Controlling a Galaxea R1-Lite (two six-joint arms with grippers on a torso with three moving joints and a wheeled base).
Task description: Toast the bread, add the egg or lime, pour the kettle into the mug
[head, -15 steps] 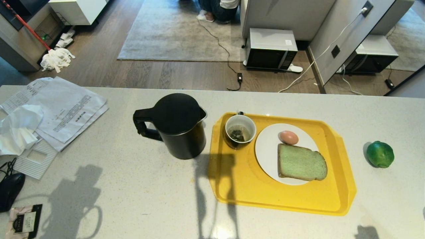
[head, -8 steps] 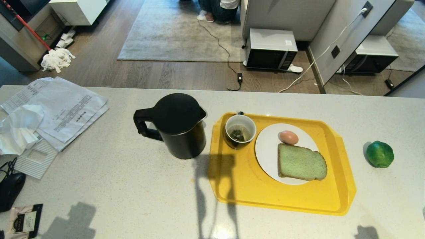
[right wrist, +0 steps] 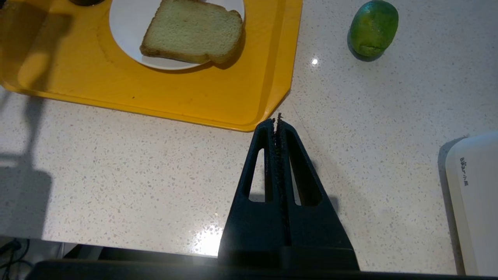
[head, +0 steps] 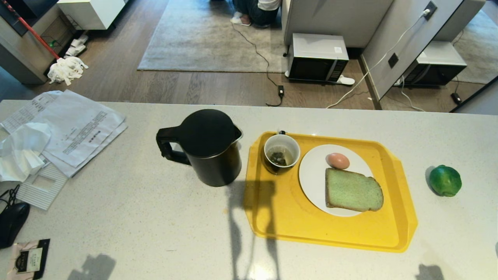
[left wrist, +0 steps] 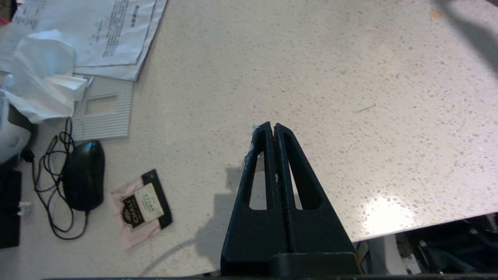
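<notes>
Since a second ago the arm shadow on the near-left countertop (head: 155,217) has shrunk toward the near edge; kettle, tray and lime lie as before.

Nearest: left gripper (left wrist: 271,127) above bare counter at the near-left edge, fingers pressed together, holding nothing. A chai sachet (left wrist: 141,202) and a black mouse (left wrist: 83,175) lie close by. Right gripper (right wrist: 277,121) likewise closed tight and empty, just off the near-right corner of the yellow tray (head: 280,221). A white appliance edge (right wrist: 472,202) sits near it.

On the tray: white plate (head: 313,175) carrying the bread (head: 353,191) flat, with a brown egg (head: 337,160) touching the plate just behind the slice. Mug (head: 281,153) stands upright at the tray's far-left corner, beside the plate, with dark bits in its white interior.

Kettle (head: 208,146) upright on the counter just left of the tray, lid on, handle pointing left. Lime (head: 446,180) alone on the counter, right of the tray.

Far left: papers (head: 74,128) and a crumpled tissue (head: 21,149). Beyond the counter, a microwave (head: 318,57) on the floor.
</notes>
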